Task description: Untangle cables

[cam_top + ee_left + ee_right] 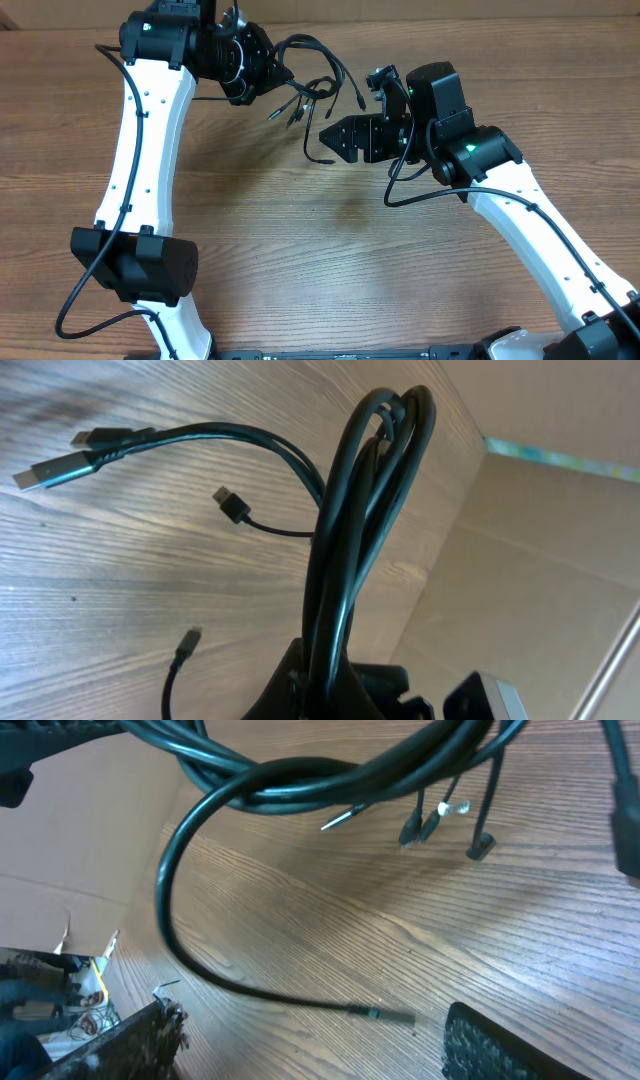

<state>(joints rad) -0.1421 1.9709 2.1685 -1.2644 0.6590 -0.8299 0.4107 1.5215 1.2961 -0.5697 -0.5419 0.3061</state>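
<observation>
- Step in hand, as judged: drawing one strand out of the bundle. The right gripper (330,143), at the centre of the overhead view, has its fingers spread wide with nothing between them.
- The left gripper (258,75), upper centre-left, is pressed together on the cables (315,45), pinching the looped bundle above the table (300,260).
- Recommended: the right gripper should close on the loose strand (200,970) alone, near its tip, and not on the bundle above it. It should then pull away from the left gripper slowly, so that no knot tightens.
- The left hold needs to be firm; a slip there would likely drop the whole bundle.
- Condition of the cables: thin, black and glossy, folded into several close parallel loops. The plug ends (425,820) hang free, some of them silvery.
- The loose strand curves down to lower centre of the right wrist view, where its tip hangs in the air above the wood.
</observation>
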